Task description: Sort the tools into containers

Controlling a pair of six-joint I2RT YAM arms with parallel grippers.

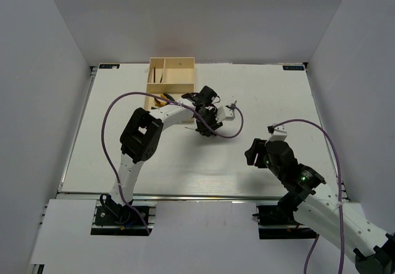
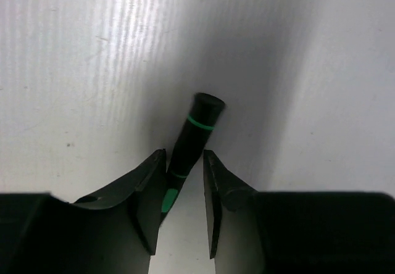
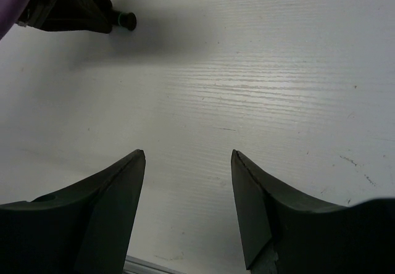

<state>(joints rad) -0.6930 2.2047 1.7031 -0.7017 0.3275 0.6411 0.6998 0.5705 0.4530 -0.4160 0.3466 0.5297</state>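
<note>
A black screwdriver with green rings (image 2: 199,123) lies on the white table, its handle end pointing away in the left wrist view. My left gripper (image 2: 185,157) straddles it with the jaws a little apart. The left finger (image 2: 145,190) touches the handle and a gap shows at the right finger. From the top, that gripper (image 1: 207,126) is down at the table just right of the cream tray (image 1: 185,59). Yellow-handled pliers (image 1: 165,96) lie in the tray's near compartment, and thin dark tools (image 1: 157,74) in the far left one. My right gripper (image 3: 188,157) is open and empty over bare table.
In the right wrist view, the left gripper (image 3: 62,5) and the screwdriver's end (image 3: 128,20) show at the top left. A purple cable (image 1: 108,116) loops over the left arm. The table's metal front edge (image 3: 148,265) lies just below the right gripper.
</note>
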